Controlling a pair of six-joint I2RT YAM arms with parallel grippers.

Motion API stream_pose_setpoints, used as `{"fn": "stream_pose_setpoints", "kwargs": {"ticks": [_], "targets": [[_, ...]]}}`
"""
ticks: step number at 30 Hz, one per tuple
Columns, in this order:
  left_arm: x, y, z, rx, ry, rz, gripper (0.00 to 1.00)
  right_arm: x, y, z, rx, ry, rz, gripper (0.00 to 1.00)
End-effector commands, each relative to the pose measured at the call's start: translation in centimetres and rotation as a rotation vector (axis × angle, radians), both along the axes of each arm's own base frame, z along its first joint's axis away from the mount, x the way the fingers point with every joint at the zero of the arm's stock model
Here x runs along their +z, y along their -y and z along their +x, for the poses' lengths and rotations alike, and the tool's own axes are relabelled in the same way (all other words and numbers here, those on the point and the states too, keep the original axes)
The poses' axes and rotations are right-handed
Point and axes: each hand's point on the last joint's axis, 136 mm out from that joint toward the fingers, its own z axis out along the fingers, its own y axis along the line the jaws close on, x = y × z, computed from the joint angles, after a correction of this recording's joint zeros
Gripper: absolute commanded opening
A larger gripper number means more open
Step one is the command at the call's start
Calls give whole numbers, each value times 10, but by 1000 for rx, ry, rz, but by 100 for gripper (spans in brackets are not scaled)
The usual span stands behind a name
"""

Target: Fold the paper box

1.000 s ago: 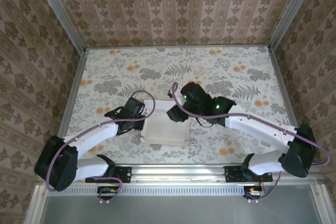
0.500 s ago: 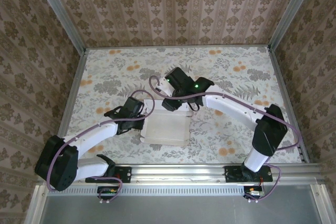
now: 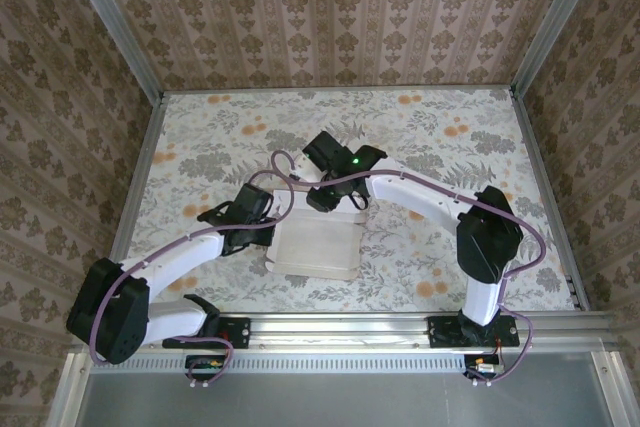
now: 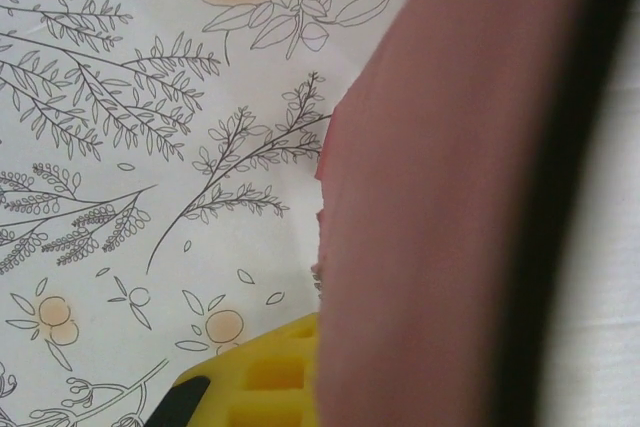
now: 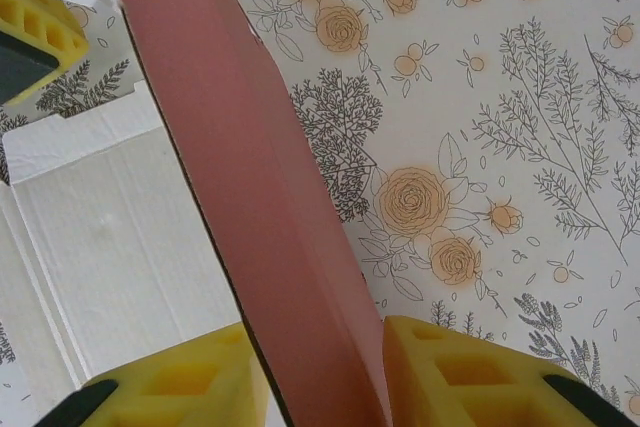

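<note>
The paper box (image 3: 315,247) lies mid-table between the arms, pale inner side up. My left gripper (image 3: 262,230) sits at its left edge. In the left wrist view a raised pink wall (image 4: 440,197) stands against one yellow finger (image 4: 265,377) and hides the other; the gripper is shut on it. My right gripper (image 3: 335,199) is at the box's far edge. In the right wrist view another pink wall (image 5: 250,177) stands upright and slanted between both yellow fingers (image 5: 470,367), with the right gripper (image 5: 315,347) closing on it. The pale floor (image 5: 110,237) lies to its left.
A floral cloth (image 3: 440,147) covers the table. Patterned walls (image 3: 330,17) close it in at the back and both sides. A metal rail (image 3: 340,325) with the arm bases runs along the near edge. The right arm (image 3: 440,202) arches across the right half.
The right arm has swung left and its gripper has come to the box's far edge, closing onto the raised pink wall. The left arm has stayed put.
</note>
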Motion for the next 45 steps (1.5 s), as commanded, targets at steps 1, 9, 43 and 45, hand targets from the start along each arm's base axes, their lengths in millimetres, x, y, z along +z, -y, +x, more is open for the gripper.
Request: {"fn": "stream_pose_setpoints", "kwargs": {"ticks": [1, 9, 43, 45], "targets": [[10, 4, 9, -20, 24, -4, 1, -9, 3, -8, -1, -24, -2, 34], [19, 10, 19, -33, 45, -19, 1, -6, 15, -11, -25, 2, -24, 25], [125, 56, 77, -225, 243, -624, 23, -8, 66, -25, -206, 3, -110, 10], [131, 58, 84, -231, 254, -647, 26, -12, 67, -24, -212, -2, -123, 10]]}}
